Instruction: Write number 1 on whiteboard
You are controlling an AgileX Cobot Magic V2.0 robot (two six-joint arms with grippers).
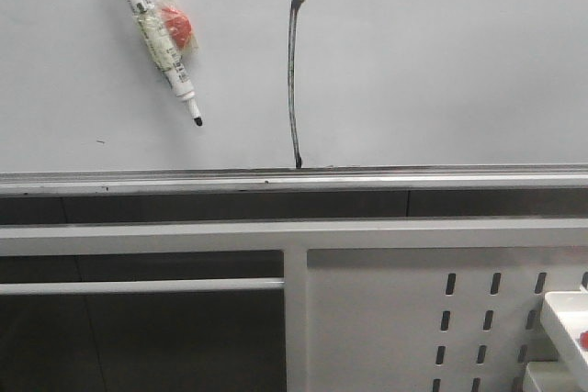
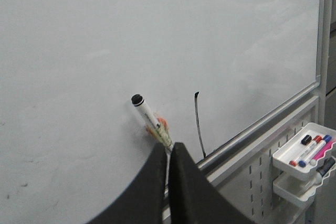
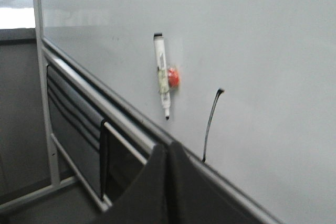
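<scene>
The number 1 [image 1: 293, 80] is a tall thin black stroke with a small flag at its top, drawn on the whiteboard [image 1: 441, 61] and ending just above the silver rail [image 1: 367, 179]. It also shows in the left wrist view [image 2: 199, 124] and the right wrist view [image 3: 211, 124]. A white uncapped marker [image 1: 156, 34] hangs on the board left of the stroke, tip down, taped to a red magnet [image 1: 176, 27]. My left gripper [image 2: 169, 145] is shut, and its tips hide the marker's [image 2: 151, 120] lower end. My right gripper [image 3: 168, 145] is shut and empty, back from the board. Neither gripper shows in the front view.
A white slotted metal panel [image 1: 413, 319] and frame bars stand below the rail. A white tray [image 2: 307, 148] with several markers hangs on that panel at the right. A tiny dark dash [image 1: 100, 142] marks the board at the lower left.
</scene>
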